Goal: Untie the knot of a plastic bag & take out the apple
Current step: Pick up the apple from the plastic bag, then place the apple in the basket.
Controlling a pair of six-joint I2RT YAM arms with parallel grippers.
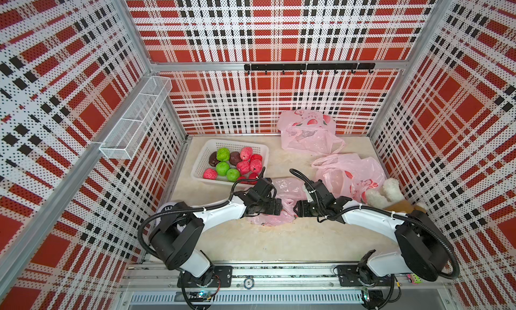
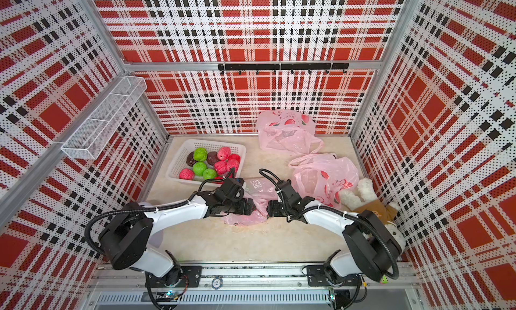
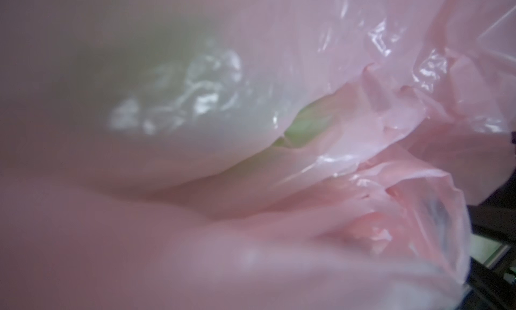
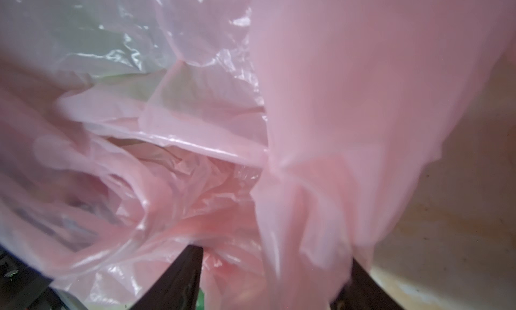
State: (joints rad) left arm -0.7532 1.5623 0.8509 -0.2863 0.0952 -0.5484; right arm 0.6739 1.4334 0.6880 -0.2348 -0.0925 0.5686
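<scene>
A crumpled pink plastic bag [image 1: 287, 190] lies on the beige floor between my two arms in both top views. My left gripper [image 1: 281, 208] is pushed into its folds from the left; plastic covers the fingers, and the left wrist view is filled with pink film. A green apple [image 3: 304, 127] shows through a gap in the film. My right gripper [image 4: 273, 278] faces it from the right, open, its black fingers [image 4: 184, 275] wide apart with loose bag plastic hanging between them. I cannot make out a knot.
A white basket [image 1: 198, 162] with several red, green and dark apples stands behind the left arm. Two more pink bags [image 1: 307, 132] [image 1: 351, 174] lie at the back right. A plush toy [image 1: 391, 195] sits by the right arm. A wire shelf [image 1: 134, 121] hangs on the left wall.
</scene>
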